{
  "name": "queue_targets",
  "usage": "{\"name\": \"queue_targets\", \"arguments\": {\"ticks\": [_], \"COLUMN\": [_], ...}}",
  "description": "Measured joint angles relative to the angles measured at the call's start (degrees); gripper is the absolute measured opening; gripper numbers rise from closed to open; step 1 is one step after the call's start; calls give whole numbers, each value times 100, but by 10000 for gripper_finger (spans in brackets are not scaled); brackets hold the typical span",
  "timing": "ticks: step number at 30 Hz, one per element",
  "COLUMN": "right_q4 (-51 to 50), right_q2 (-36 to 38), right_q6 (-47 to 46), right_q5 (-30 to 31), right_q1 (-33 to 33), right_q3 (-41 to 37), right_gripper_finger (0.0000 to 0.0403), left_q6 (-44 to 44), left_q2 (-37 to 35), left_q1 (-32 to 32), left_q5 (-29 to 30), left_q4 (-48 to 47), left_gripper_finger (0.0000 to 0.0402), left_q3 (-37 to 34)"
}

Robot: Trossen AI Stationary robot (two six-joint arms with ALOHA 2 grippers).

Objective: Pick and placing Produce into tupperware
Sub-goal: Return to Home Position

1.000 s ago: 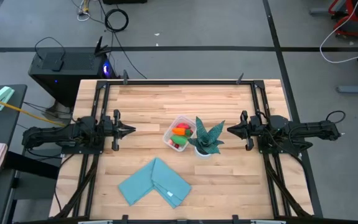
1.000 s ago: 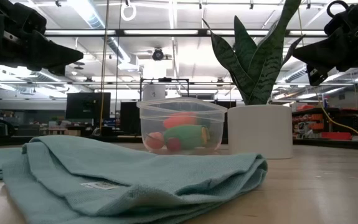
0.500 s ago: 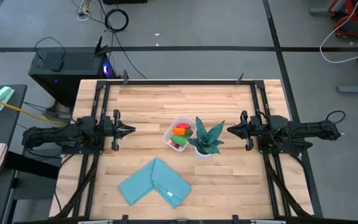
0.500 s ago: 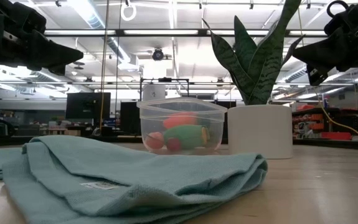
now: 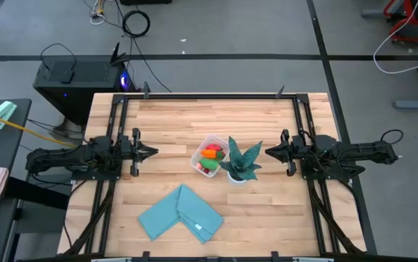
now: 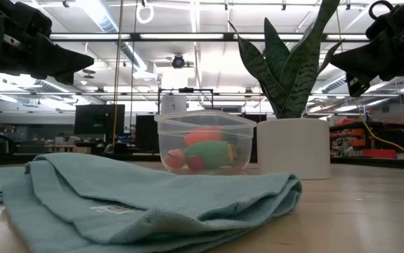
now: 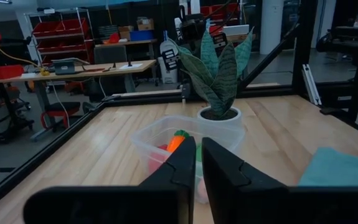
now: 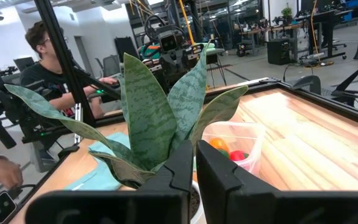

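Observation:
The clear tupperware stands at the table's middle and holds the produce: an orange carrot piece, a green oval and small red pieces. It also shows in the left wrist view and the right wrist view. My left gripper hovers shut and empty to the tupperware's left. My right gripper hovers shut and empty to the right of the potted plant.
The spiky plant in a white pot stands right beside the tupperware. A folded teal cloth lies near the table's front edge. A person sits beyond the table's left side. Bare wood lies at the far side.

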State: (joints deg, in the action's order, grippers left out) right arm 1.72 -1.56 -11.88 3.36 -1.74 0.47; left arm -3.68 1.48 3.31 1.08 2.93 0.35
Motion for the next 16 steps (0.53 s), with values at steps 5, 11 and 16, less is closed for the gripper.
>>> {"name": "queue_targets", "arguments": {"ticks": [5,11,16], "right_q4": [0,2,0], "right_q2": [0,0,0], "right_q6": [0,0,0], "right_q5": [0,-2,-1], "right_q1": [0,-1,1], "right_q3": [0,0,0], "right_gripper_finger": [25,25,25], "left_q6": [0,-1,0], "left_q2": [0,0,0], "left_q1": [0,0,0], "left_q5": [4,13,15], "left_q4": [3,7,8], "left_gripper_finger": [40,32,28], "left_q3": [1,1,1]}}
